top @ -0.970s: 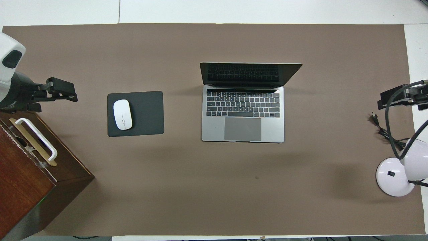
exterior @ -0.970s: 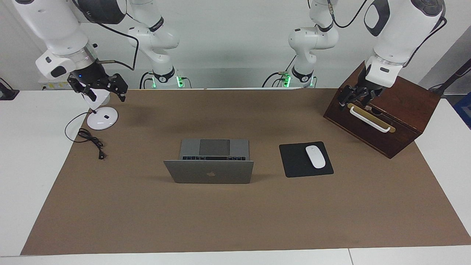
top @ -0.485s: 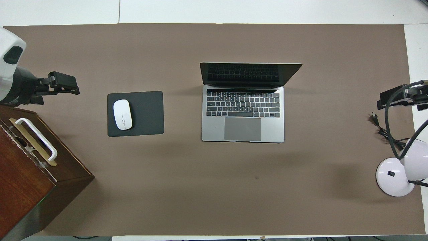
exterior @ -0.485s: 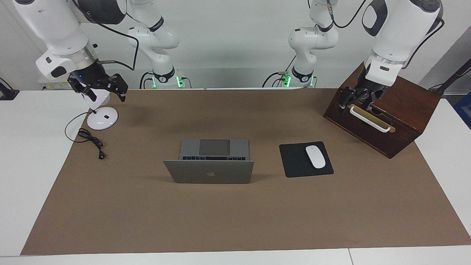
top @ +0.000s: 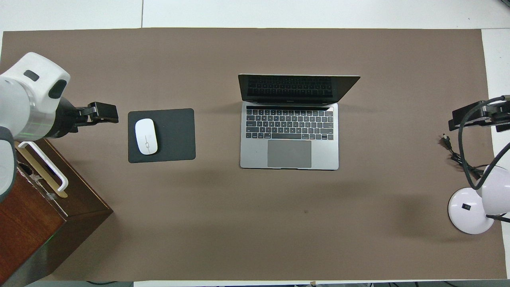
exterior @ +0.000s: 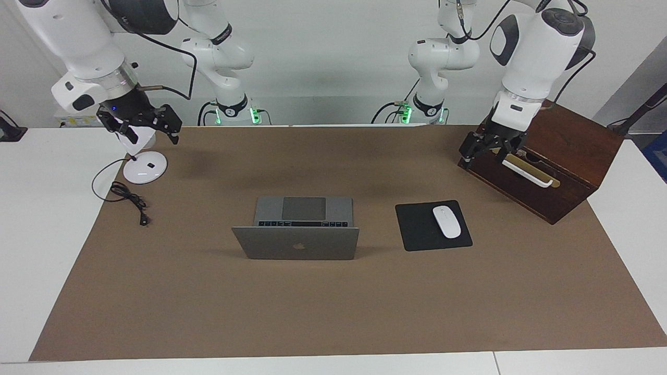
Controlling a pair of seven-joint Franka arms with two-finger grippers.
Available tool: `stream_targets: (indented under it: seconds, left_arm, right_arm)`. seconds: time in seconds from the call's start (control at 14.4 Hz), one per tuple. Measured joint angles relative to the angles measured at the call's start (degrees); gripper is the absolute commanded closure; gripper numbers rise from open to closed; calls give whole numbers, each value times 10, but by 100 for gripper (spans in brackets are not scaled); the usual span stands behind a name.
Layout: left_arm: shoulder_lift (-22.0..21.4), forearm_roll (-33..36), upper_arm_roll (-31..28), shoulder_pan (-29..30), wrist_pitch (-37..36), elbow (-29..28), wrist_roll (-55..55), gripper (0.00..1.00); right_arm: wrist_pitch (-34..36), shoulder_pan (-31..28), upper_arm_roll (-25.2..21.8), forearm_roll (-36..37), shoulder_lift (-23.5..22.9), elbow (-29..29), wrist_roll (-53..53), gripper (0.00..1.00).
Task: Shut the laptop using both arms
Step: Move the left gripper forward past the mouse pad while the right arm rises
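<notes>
The silver-grey laptop [exterior: 296, 242] stands open in the middle of the brown mat, its lid upright with the apple logo facing away from the robots. Its black keyboard and grey trackpad show in the overhead view [top: 289, 135]. My left gripper [exterior: 471, 151] hangs in the air over the mat at the edge of the wooden box, short of the mouse pad; it also shows in the overhead view [top: 104, 113]. My right gripper [exterior: 168, 125] waits in the air over the mat's edge at the right arm's end of the table [top: 458, 119]. Both grippers are far from the laptop.
A black mouse pad [exterior: 417, 229] with a white mouse [exterior: 447, 222] lies beside the laptop toward the left arm's end. A dark wooden box [exterior: 568, 151] with a white handle stands there too. A white lamp base [exterior: 145, 167] and black cable [exterior: 127, 195] lie at the right arm's end.
My left arm has swung from over the wooden box's handle toward the mouse pad and the middle of the table. The right arm and the laptop have not moved.
</notes>
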State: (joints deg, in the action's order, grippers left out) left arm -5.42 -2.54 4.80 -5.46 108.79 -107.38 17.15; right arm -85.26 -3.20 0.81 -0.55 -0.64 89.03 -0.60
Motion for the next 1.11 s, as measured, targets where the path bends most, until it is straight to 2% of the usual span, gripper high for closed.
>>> stream_targets:
  seconds: [0.42,0.69,0.83,0.9,0.97,1.11]
  left_arm:
    - [-14,0,0,-18,12,-18,1,0]
    - [-16,0,-2,-18,-8,-19,19,0]
    - [-18,-1,-1,-18,-10,-19,63,2]
    - [-18,-1,1,-19,-10,-19,96,28]
    - [-18,-1,3,-22,-9,-20,125,38]
    - [-18,-3,4,-27,-7,-24,160,77]
  right_arm:
    - [-17,0,0,0,0,0,0,0]
    - [-100,-9,-2,0,-7,1,0,0]
    - [-144,-21,-2,0,-24,0,0,0]
    - [-158,-25,-3,0,-39,-5,0,0]
    - [-167,-26,-3,1,-58,-16,0,0]
    - [-171,-26,-2,1,-104,-60,0,0]
